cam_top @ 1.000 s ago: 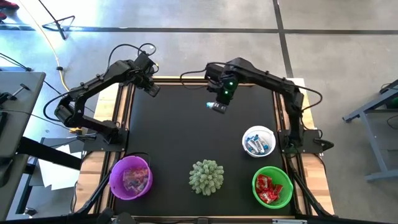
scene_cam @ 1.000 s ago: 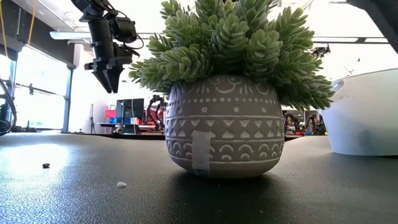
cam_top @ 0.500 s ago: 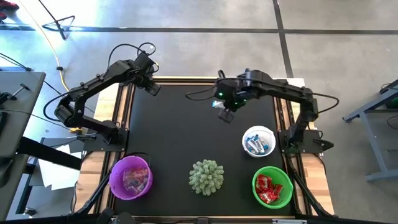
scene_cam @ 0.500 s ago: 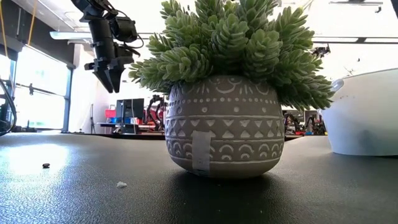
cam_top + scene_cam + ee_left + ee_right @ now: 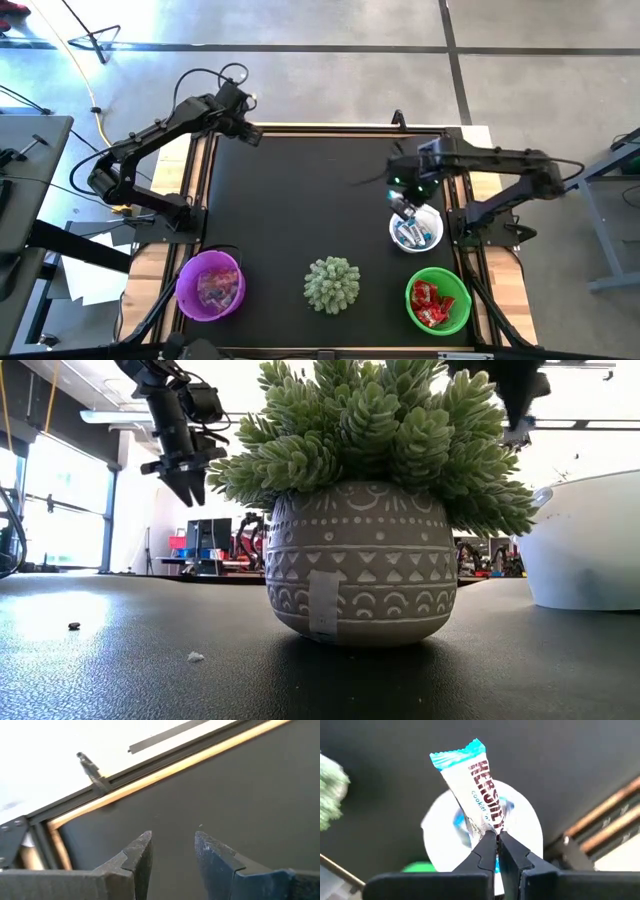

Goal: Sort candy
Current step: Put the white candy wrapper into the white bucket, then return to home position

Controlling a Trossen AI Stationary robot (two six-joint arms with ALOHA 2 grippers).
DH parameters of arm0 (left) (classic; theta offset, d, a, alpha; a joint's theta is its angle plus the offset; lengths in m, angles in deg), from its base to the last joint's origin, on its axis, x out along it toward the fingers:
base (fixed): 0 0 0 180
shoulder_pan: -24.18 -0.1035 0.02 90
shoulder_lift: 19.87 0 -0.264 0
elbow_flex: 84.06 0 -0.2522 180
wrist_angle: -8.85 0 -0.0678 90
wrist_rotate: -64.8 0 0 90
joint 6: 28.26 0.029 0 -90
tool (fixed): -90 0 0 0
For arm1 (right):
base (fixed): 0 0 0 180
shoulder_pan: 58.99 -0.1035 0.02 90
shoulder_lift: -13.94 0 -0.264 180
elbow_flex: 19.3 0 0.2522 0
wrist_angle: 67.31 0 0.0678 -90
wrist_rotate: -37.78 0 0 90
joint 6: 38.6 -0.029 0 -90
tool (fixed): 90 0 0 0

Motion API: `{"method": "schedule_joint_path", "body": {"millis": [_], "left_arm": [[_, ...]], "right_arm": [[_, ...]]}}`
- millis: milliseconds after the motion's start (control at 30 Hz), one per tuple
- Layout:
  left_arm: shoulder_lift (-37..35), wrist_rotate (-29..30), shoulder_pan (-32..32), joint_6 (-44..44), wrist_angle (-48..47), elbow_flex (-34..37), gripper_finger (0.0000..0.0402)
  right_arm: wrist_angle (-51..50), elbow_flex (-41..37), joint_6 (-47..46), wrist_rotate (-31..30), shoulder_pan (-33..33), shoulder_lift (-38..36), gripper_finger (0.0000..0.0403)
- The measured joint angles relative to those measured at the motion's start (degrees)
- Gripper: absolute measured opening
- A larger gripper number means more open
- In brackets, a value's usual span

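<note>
Right gripper (image 5: 492,840), candy (image 5: 470,780) over white bowl (image 5: 527,827)

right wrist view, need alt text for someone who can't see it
The right gripper, shut on a blue-and-white candy, holds it directly above the white bowl on the black table.

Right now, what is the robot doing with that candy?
It is sorting candy into bowls by kind. The right gripper is shut on a blue-and-white candy above the white bowl, which holds more like it. Red candies lie in the green bowl. The left gripper waits open at the table's far corner.
</note>
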Motion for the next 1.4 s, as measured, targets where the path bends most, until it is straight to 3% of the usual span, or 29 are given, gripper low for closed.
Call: {"method": "schedule_joint_path", "body": {"millis": [300, 533, 667, 1000, 1200, 1400], "left_arm": [[0.0, -1.46, 0.13, -5.79, 3.57, -0.01, 0.0131], [0.0, -5.26, 0.43, -8.79, 3.7, -0.01, 0.0131], [0.0, -5.67, 1.66, -9.09, 3.86, -0.01, 0.0131], [0.0, -5.69, 4.73, -10.26, 4.47, -0.01, 0.0131], [0.0, -7.72, 6.72, -11.7, 5.7, -0.01, 0.0131], [0.0, -12.19, 11.13, -13.41, 13.31, -0.01, 0.0131]], "right_arm": [[1.39, -15.16, -7.17, 1.7, -3.64, -5.86, 0.0003], [4.18, -20.94, -5.79, 7.8, -4.93, -6.31, 0.0003], [5.84, -21.93, -4.21, 7.89, -5.22, -6.31, 0.0018], [6.67, -21.93, -2.19, 5.43, -5.02, -7.05, 0.0115], [6.65, -21.93, -2.17, 1.49, -5.01, -7.05, 0.0126], [6.64, -21.93, -0.36, -3.08, -5.01, -7.05, 0.0126]]}}
